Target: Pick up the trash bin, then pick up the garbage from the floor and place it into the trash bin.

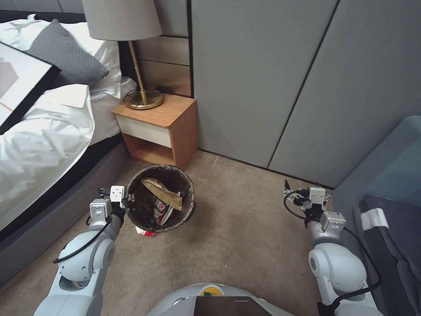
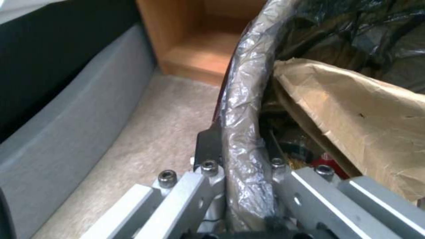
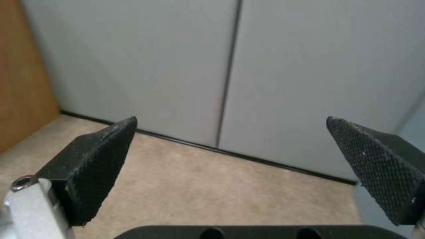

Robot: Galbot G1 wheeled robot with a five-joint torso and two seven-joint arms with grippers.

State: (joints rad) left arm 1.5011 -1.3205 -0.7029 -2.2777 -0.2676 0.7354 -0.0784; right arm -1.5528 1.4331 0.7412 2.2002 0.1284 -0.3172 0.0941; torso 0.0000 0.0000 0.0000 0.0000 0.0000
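Gripping the trash bin (image 1: 161, 197) rim to hold the bin off the carpet beside the nightstand (image 1: 158, 127), the left tool (image 1: 130, 199) is closed on it; the right tool (image 3: 230, 166) hangs wide open, empty. Picking up the garbage from the floor probably comes next.

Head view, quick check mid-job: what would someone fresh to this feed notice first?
The trash bin held above the carpet before the nightstand, already holding tan paper and red-and-white cup litter. The left claw is clamped on its bag-lined rim, one finger on each side. The right claw hangs wide open and empty, out to the robot's right near the grey wall panels.
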